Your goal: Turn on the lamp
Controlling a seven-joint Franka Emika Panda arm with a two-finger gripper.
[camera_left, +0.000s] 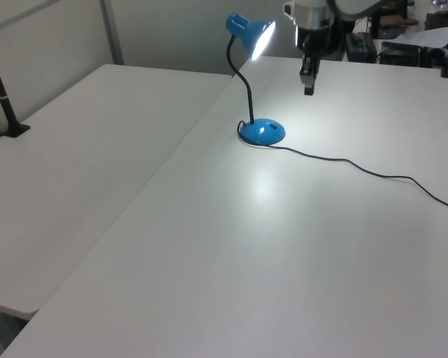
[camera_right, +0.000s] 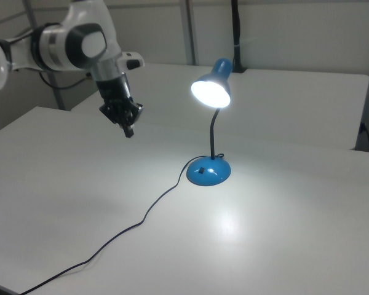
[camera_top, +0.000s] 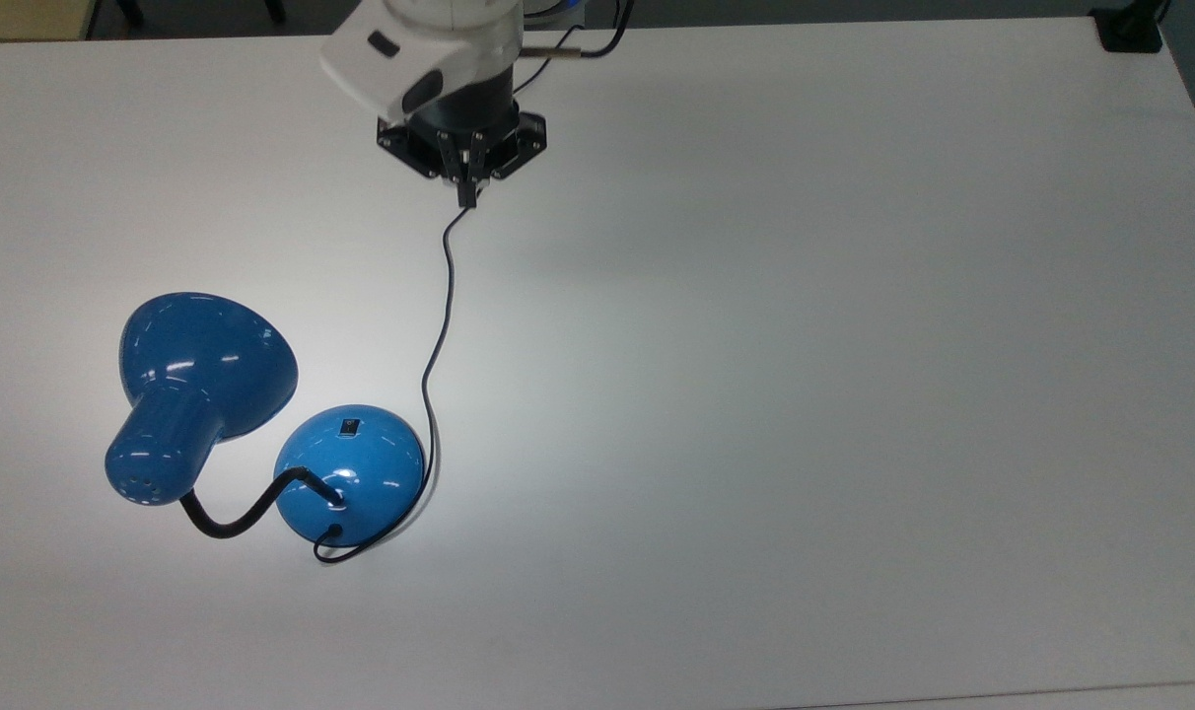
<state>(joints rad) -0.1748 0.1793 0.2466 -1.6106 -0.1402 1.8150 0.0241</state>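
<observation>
The blue lamp (camera_top: 349,473) (camera_left: 262,131) (camera_right: 208,171) stands on the white table, its bulb lit and casting a bright patch on the tabletop. A small black switch (camera_top: 348,427) shows on the domed base. The bell shade (camera_top: 203,365) (camera_right: 211,88) hangs on a black bendy neck. My gripper (camera_top: 466,194) (camera_left: 308,89) (camera_right: 128,130) is shut with nothing in it. It hangs in the air well away from the lamp base, toward the top view's upper edge and the right view's left.
The lamp's thin black cord (camera_top: 438,325) (camera_left: 358,165) (camera_right: 129,227) snakes from the base across the white table (camera_top: 805,345). A black clamp post (camera_left: 4,104) stands at the left view's far left.
</observation>
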